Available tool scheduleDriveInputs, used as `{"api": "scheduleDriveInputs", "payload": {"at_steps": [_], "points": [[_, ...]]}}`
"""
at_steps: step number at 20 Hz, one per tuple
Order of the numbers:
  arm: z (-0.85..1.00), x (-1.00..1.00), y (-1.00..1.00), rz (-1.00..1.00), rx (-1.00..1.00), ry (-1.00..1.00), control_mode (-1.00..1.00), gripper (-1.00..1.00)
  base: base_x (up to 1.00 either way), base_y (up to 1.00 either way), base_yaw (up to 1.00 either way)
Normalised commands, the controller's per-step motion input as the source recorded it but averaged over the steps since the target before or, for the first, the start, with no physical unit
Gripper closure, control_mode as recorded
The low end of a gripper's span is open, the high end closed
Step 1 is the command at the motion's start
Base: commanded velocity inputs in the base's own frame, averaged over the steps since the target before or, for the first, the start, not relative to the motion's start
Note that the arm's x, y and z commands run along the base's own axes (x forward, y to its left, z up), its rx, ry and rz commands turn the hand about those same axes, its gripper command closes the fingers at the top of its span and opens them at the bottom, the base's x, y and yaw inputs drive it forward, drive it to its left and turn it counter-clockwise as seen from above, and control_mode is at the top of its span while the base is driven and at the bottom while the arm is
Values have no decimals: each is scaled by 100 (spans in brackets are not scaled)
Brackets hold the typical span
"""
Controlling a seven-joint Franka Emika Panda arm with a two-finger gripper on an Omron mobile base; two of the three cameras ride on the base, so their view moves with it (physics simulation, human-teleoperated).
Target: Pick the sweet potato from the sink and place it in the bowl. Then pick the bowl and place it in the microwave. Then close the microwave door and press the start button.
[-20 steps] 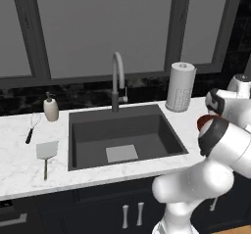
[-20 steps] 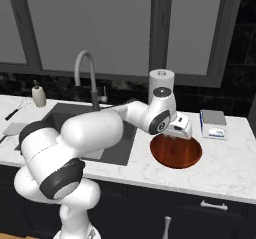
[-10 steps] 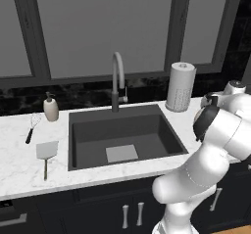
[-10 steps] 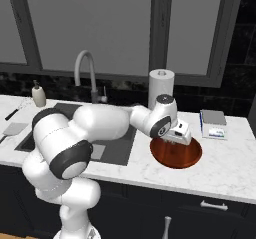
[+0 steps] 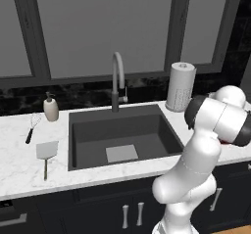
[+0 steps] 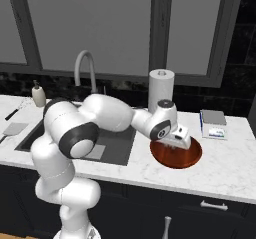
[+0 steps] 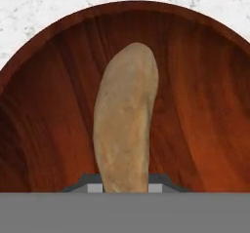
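My gripper (image 6: 180,139) hangs low over the glossy reddish-brown bowl (image 6: 176,156), which stands on the white counter right of the sink (image 6: 114,144). It is shut on the sweet potato (image 7: 127,120), a tan tapered tuber that points away from the hand, just above the bowl's inside (image 7: 205,105). The grey fingertips (image 7: 93,183) press its near end on both sides. The dark sink basin (image 5: 122,135) holds nothing but its light grey square. The microwave and its door are out of view.
A paper towel roll (image 6: 161,90) stands just behind the bowl, and a small grey scale (image 6: 213,124) sits to its right. The faucet (image 5: 116,79) rises behind the sink. A soap dispenser (image 5: 50,108), whisk (image 5: 32,128) and spatula (image 5: 46,152) lie left of it.
The hand has moved a little to the right and down over the bowl, carrying the sweet potato with it. The grip has stayed the same.
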Motion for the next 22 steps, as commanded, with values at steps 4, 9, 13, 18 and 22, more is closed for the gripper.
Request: {"api": "scheduleDriveInputs", "payload": {"at_steps": [4,9,13,18,22], "points": [[-32,6,-11,0,0,8,-100,100,0,0,0],[-22,1,-10,0,0,2,-100,100,0,0,0],[-28,3,-2,0,0,2,-100,-100,0,0,0],[-3,-7,0,0,0,-1,-100,-100,0,0,0],[11,-26,0,0,0,-11,-100,-100,0,0,0]]}}
